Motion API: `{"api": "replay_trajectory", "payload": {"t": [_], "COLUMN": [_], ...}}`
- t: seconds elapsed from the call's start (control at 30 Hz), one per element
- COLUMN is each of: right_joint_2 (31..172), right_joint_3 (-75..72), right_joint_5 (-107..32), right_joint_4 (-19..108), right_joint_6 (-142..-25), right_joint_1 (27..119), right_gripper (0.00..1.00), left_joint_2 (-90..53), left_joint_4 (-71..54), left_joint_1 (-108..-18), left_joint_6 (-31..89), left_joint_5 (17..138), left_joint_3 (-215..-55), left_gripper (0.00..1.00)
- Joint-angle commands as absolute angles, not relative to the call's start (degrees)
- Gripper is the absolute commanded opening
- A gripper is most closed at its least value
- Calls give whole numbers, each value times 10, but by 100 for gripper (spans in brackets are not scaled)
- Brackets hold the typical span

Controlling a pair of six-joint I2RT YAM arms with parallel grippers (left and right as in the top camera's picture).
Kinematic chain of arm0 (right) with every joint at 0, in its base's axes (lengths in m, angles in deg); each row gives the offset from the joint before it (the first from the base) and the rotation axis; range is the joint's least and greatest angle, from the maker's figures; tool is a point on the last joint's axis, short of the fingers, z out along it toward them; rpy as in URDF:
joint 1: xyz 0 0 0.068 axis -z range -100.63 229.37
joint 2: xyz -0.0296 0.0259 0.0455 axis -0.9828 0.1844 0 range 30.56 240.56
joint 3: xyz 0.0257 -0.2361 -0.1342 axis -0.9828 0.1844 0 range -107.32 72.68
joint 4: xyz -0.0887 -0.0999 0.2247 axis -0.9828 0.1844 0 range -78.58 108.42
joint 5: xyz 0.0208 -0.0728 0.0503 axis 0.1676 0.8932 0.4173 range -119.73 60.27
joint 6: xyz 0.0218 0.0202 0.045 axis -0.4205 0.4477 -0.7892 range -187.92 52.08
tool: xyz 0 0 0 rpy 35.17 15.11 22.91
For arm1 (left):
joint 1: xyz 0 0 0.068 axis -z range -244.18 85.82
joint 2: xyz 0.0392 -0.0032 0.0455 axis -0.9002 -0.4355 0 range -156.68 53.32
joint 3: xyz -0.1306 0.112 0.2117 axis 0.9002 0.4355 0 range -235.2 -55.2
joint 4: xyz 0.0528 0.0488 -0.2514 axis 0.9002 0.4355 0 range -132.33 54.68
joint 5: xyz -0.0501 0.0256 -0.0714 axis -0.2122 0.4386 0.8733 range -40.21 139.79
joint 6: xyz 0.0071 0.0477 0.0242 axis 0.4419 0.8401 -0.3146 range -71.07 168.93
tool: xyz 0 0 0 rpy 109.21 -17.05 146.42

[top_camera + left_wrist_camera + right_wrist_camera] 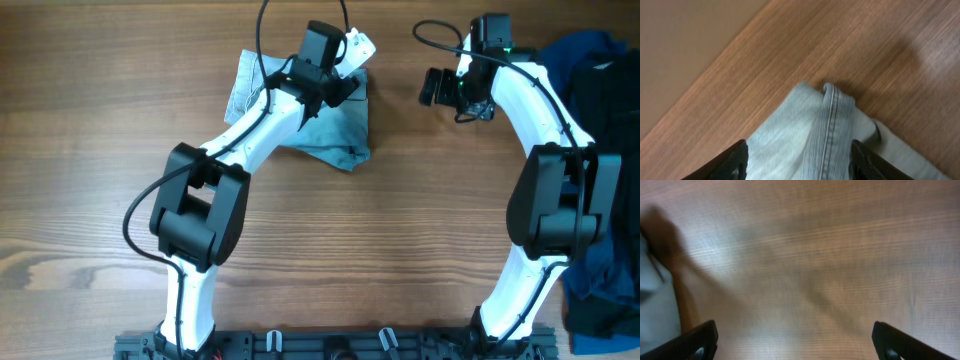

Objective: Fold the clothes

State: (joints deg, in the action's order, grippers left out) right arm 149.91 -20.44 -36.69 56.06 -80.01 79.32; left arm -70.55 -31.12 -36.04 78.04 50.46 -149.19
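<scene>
Though the desk (90,150) is wide, the jeans (335,125) lie bunched into a small folded heap at its far middle, under the left arm. Dark clothes (600,200) sit piled at the right edge. Denim looks soft yet thick and fairly heavy, so layers should hold a crease; I'd take hold at a seamed corner or hem. Left arm reaches forward, its fingers (797,162) spread astride the seam, not clenched. Right arm hooks inward beside the heap, its fingers (795,342) wide apart over bare wood, grasping nothing
</scene>
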Motion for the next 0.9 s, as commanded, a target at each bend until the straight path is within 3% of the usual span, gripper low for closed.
{"api": "replay_trajectory", "payload": {"t": [0.0,0.23,0.67,0.8,0.87], "right_joint_2": [1485,1485,1485,1485,1485], "right_joint_3": [-206,-206,-206,-206,-206], "right_joint_5": [-357,-357,-357,-357,-357], "right_joint_4": [526,493,493,493,493], "right_joint_6": [-799,-799,-799,-799,-799], "right_joint_1": [792,792,792,792,792], "right_gripper": [100,100,100,100,100], "left_joint_2": [-727,-727,-754,-764,-764], "left_joint_4": [-315,-290,-269,-292,-308], "left_joint_1": [-350,-341,-343,-344,-344], "left_joint_6": [767,768,772,772,772], "left_joint_5": [494,494,479,421,401], "left_joint_3": [-1493,-1493,-1493,-1493,-1493], "left_gripper": [66,74,74,66,53]}}
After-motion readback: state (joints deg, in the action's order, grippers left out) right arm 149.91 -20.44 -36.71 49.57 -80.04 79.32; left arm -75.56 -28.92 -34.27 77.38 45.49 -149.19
